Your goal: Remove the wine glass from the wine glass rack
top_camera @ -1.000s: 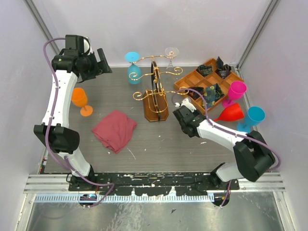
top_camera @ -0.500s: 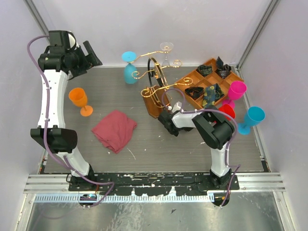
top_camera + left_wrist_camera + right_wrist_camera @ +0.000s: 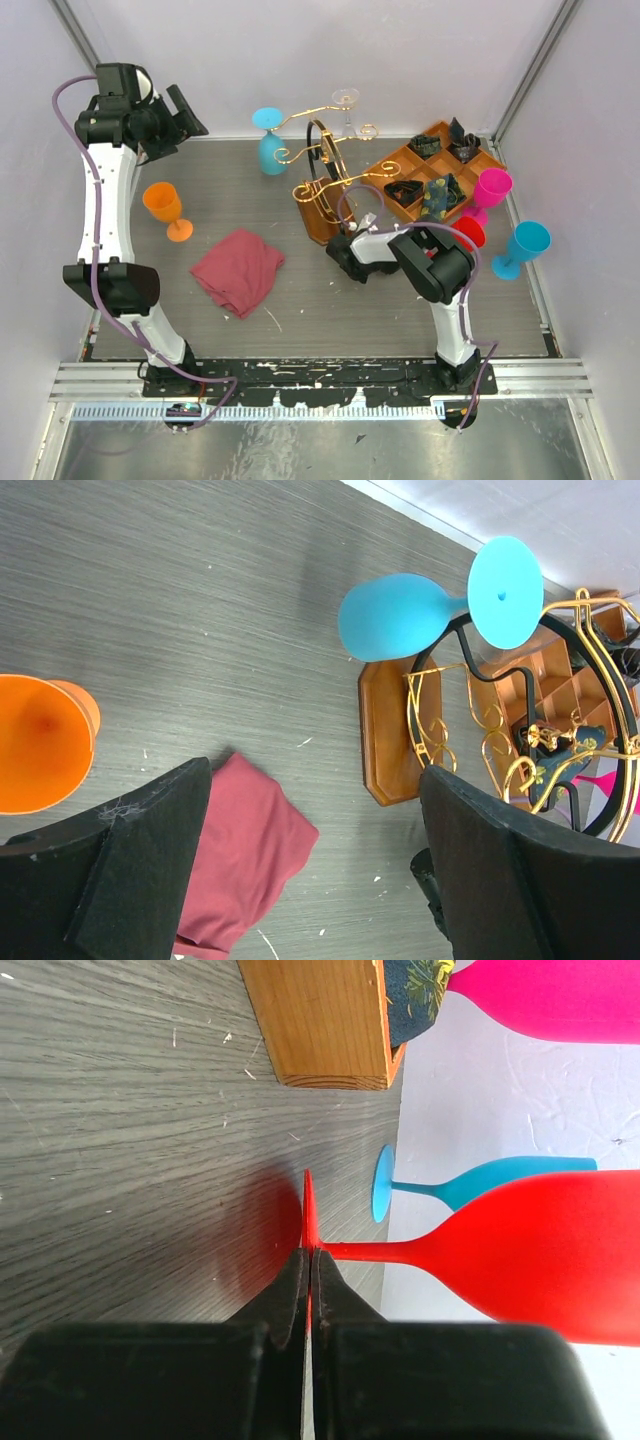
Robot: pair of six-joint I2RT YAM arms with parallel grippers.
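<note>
- Task item: the blue wine glass (image 3: 268, 150) hangs inverted, foot uppermost, from a gold wire arm on the far-left side of the wine glass rack (image 3: 322, 190). The wire carries it by the stem, so I judge it must slide out along the arm rather than lift straight up.
- A clear wine glass (image 3: 347, 100) occupies the far arm of the same rack.
- The left fingers (image 3: 150, 860) are spread wide and hold nothing. They are raised over the far-left corner of the surface (image 3: 230, 190), well apart from the rack. The left wrist view frames the blue glass beyond the fingertips, so I read this as staging for an approach.
- The right fingers (image 3: 285, 1300) are pressed together on the thin foot of the red wine glass (image 3: 520, 1260). Pinching the disc edge keeps the bowl upright and clear of the fingers. I cannot tell whether the foot touches the surface.
- The red glass is near the compartmented wooden tray (image 3: 400, 165), the pink wine glass (image 3: 490, 188) and the turquoise wine glass (image 3: 527, 240). I judge that side to be the set-down area.
- The orange wine glass (image 3: 163, 205) and the maroon cloth (image 3: 238, 272) lie left of the rack, so a low left approach risks clipping them.
- A right-arm joint lies just beside the rack's wooden base. I judge that movement there could nudge the rack.
</note>
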